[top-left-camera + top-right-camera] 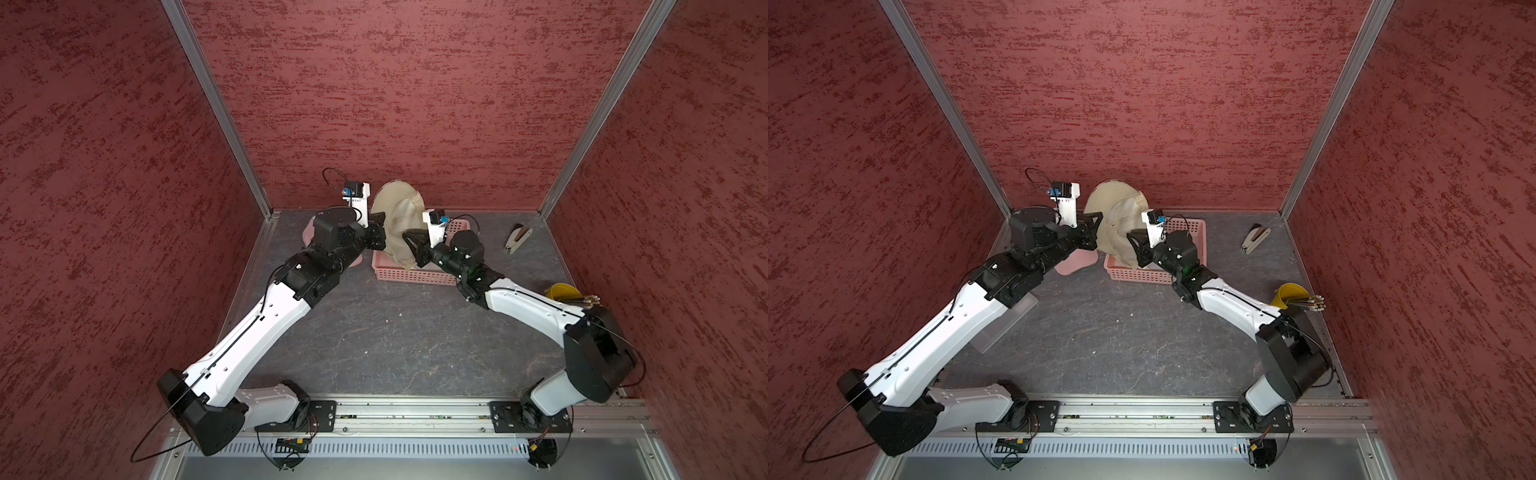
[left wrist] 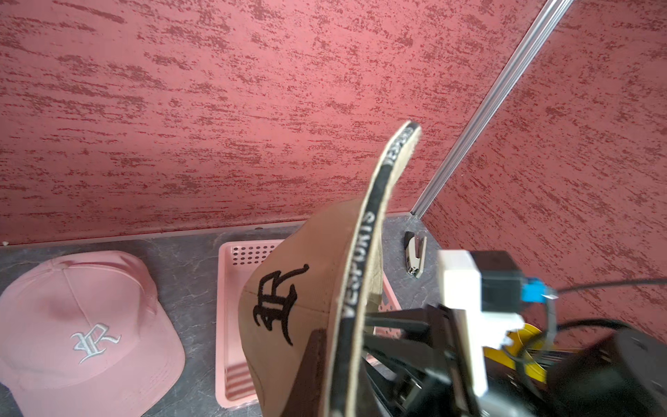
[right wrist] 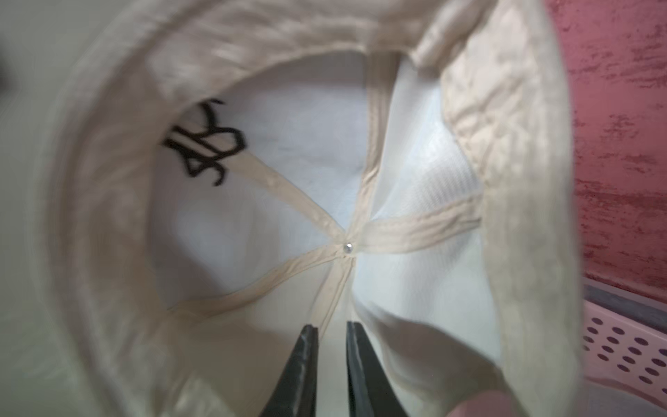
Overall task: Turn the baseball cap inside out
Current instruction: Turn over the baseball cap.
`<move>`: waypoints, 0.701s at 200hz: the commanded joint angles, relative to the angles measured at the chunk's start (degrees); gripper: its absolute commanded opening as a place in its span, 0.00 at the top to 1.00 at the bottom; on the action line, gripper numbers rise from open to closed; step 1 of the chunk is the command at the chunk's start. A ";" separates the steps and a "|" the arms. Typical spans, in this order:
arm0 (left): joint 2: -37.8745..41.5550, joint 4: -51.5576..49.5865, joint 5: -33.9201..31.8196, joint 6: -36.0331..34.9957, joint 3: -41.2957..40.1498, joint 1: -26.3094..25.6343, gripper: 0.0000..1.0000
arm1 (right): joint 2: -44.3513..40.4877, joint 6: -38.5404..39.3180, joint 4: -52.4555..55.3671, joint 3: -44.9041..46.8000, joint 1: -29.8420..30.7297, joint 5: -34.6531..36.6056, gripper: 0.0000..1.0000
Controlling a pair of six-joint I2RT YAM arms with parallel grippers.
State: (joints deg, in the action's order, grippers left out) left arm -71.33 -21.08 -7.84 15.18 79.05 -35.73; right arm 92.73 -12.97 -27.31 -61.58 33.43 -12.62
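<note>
Two dark fingertips (image 3: pixel 306 361) of the right gripper (image 3: pixel 331 361) sit closest in its wrist view, poked into the hollow of the beige baseball cap (image 3: pixel 288 151) with a narrow gap between them and a seam tape (image 3: pixel 334 289) running down into it; whether they pinch that tape I cannot tell. Only this view shows the cap's inside: white lining, beige tapes meeting at a small metal rivet (image 3: pixel 348 247), and the back of the black embroidery (image 3: pixel 205 144). The left wrist view gives the outside instead, a black letter (image 2: pixel 278 303) on the front panel and a black lettered band (image 2: pixel 364 249) along the edge, where the left gripper (image 2: pixel 332 372) is clamped tight on the cap. That view alone shows whole a pink cap (image 2: pixel 83 307) lying on the table (image 2: pixel 195 274), which the left arm mostly hides in both top views. From above, the beige cap hangs between the two grippers, brim uppermost, over the left end of the pink basket (image 1: pixel 415 276). Both top views also show a stapler (image 1: pixel 517 239) near the back right corner and a yellow cup (image 1: pixel 561 291) of sticks beside the right arm; a top view shows a pale translucent sheet (image 1: pixel 1009 320) under the left arm.
</note>
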 commanded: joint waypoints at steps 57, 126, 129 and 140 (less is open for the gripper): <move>3.71 1.82 0.19 4.82 -4.28 -1.98 1.00 | 7.18 -16.79 2.93 -7.45 -7.80 12.96 0.87; 0.74 4.38 -3.05 3.71 -5.13 -2.47 1.00 | -4.14 -6.13 5.84 0.23 0.05 5.15 0.59; 0.63 4.19 -2.80 3.72 -5.01 -2.50 1.00 | -4.00 -6.37 5.66 0.09 0.04 5.01 0.59; 0.11 3.43 -1.93 3.60 -4.50 -3.08 1.00 | -2.96 -7.42 5.15 -1.40 0.03 5.42 0.59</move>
State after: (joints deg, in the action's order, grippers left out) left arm -70.13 -19.35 -10.72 18.81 73.34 -37.71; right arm 89.30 -21.30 -21.93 -62.50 33.21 -6.07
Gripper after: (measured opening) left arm 0.081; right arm 0.410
